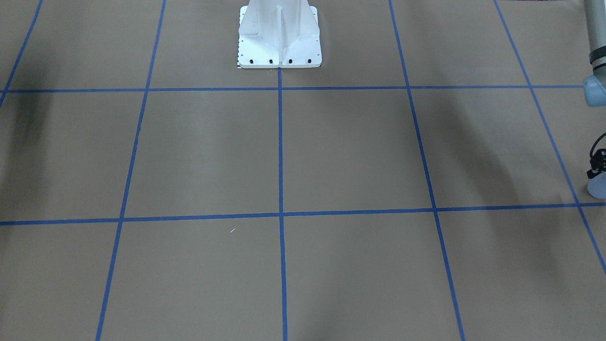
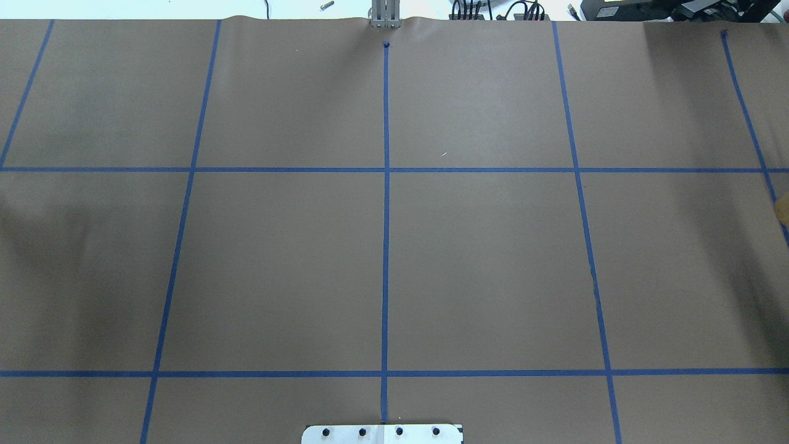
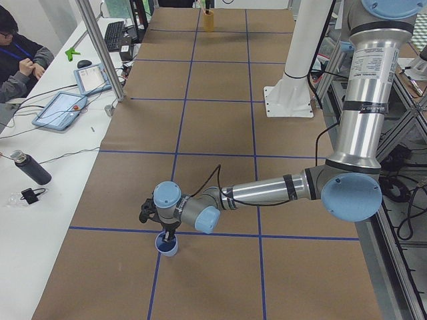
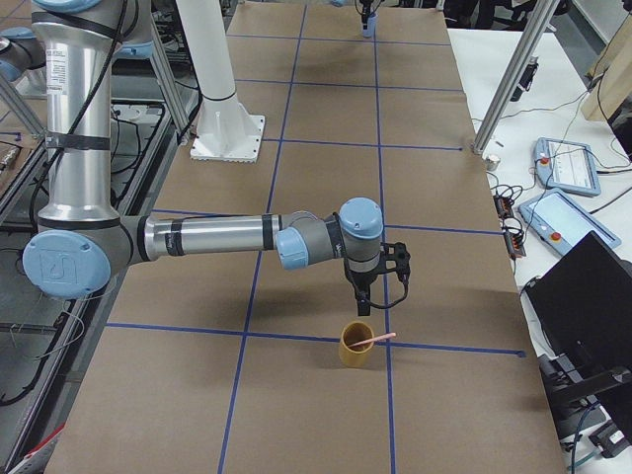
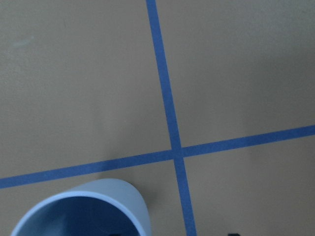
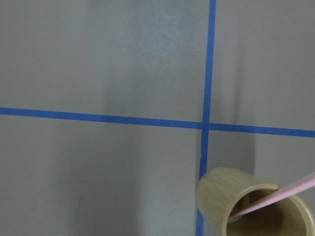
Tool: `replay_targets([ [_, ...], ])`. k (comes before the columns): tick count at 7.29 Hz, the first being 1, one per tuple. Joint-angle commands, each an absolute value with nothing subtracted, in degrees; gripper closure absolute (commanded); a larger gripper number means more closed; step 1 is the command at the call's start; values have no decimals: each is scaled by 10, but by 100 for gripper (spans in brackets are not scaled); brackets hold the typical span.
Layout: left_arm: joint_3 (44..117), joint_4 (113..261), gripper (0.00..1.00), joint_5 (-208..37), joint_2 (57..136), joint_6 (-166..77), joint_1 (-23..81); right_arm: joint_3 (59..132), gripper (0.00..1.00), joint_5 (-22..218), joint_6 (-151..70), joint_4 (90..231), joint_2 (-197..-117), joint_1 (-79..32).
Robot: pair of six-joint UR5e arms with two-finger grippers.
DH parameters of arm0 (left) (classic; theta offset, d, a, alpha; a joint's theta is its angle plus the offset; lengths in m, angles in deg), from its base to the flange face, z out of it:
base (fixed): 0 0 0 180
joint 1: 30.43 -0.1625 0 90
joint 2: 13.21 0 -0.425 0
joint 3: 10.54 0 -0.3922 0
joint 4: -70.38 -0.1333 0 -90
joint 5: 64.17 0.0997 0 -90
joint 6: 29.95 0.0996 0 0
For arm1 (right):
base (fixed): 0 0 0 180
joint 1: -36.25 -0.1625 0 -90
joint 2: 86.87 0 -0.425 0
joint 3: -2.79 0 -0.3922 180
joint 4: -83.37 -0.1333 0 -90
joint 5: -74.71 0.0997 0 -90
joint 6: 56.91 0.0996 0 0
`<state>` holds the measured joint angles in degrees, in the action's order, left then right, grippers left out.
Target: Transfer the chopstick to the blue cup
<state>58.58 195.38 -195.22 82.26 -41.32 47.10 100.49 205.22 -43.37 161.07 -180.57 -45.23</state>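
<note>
The pale pink chopstick [image 4: 375, 339] leans in a bamboo cup [image 4: 356, 347] and sticks out over its rim; both also show in the right wrist view, chopstick [image 6: 275, 196], cup [image 6: 216, 196]. My right gripper [image 4: 363, 304] hangs just above and behind that cup, apart from the stick; I cannot tell if it is open. The blue cup [image 3: 167, 245] stands upright on a tape crossing and shows empty in the left wrist view [image 5: 125, 196]. My left gripper [image 3: 164, 232] hangs right over its rim; it is open, but I cannot tell how far or whether it is moving.
The table is brown paper with a blue tape grid [image 2: 386, 169]. The robot's white base [image 1: 279, 38] stands at the robot-side edge. The two cups stand at opposite ends of the table. An operator [image 3: 20, 53] sits at a side desk with tablets.
</note>
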Motion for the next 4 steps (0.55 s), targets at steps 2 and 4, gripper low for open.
replay_targets([
  [2, 640, 1934, 100, -1988, 802, -408, 476, 1004, 0, 2052, -434, 1611, -1806, -452],
  [4, 760, 1798, 100, -2000, 805, -406, 485, 1004, 0, 2052, -435, 1611, -1806, -452],
])
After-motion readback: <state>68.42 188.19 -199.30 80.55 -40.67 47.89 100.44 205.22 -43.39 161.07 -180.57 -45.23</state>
